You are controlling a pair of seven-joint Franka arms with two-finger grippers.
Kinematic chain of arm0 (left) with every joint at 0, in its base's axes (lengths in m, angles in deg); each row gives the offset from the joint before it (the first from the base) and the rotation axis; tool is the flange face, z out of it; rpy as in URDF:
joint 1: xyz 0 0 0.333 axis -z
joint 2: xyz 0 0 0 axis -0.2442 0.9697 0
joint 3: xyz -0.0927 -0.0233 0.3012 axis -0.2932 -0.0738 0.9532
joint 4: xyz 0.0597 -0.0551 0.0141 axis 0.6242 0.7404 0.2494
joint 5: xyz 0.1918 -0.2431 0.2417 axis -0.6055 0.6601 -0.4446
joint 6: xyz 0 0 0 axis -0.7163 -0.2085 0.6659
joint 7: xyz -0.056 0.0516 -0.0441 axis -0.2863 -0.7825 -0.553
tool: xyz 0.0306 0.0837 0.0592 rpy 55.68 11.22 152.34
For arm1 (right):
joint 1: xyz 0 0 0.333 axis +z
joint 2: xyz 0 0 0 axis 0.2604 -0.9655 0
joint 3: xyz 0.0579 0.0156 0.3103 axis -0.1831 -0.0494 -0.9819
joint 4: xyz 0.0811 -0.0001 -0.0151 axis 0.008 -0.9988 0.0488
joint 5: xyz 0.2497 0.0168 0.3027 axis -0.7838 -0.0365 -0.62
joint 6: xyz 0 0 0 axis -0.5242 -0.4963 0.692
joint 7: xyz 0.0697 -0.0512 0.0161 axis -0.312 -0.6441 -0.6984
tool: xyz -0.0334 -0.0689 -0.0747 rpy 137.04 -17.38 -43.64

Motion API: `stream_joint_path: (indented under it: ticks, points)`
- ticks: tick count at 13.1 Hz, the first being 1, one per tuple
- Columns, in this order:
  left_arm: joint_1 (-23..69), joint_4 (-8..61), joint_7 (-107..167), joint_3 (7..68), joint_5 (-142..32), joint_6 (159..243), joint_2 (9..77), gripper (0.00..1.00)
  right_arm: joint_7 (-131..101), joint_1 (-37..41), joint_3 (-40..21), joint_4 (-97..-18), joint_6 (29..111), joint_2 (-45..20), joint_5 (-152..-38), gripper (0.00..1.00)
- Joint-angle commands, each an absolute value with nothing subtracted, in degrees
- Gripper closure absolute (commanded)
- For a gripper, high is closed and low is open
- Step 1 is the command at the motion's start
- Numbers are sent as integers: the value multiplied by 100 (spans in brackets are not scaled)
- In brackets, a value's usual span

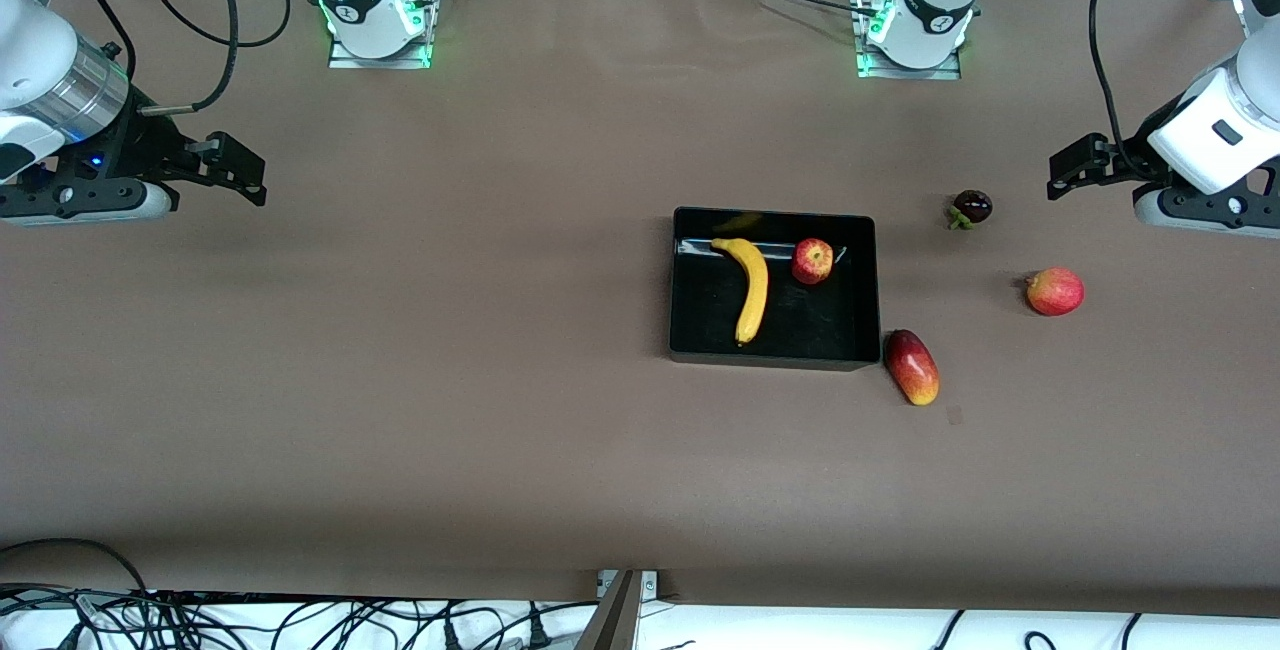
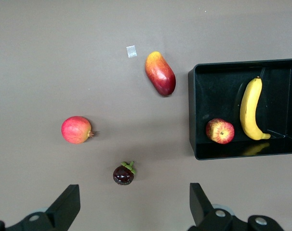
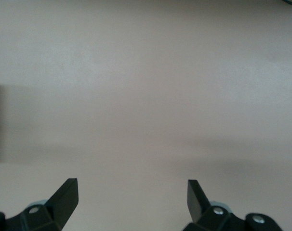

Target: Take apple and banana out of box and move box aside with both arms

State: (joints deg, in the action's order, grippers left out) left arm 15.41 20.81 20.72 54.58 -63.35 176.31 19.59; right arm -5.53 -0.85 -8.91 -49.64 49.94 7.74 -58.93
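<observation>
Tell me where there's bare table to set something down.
Free: the whole stretch from the tray toward the right arm's end, and the wide strip nearer the camera than the mango. Crowded: toward the left arm's end, where mango, mangosteen and the loose pomegranate lie. In the tray, banana and apple.

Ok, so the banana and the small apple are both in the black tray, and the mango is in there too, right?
Not quite. The banana and small apple are in the black tray, but the mango lies on the table beside it, as the front view shows.
</observation>
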Motion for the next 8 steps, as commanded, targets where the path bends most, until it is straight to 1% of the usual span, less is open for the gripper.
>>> stream_joint_path:
  ticks: [1,7,8]
  points:
    - [1589,1812,2036,5468,-6401,17372,2094,0,-487,-130,-953,-4921,4979,786,-5884,0]
    - [1572,1812,2036,5468,-6384,17301,2076,0,-487,-130,-953,-4921,4979,794,-5884,0]
    - [1589,1821,2036,5459,-6383,17170,2085,0,-487,-130,-953,-4921,4979,786,-5884,0]
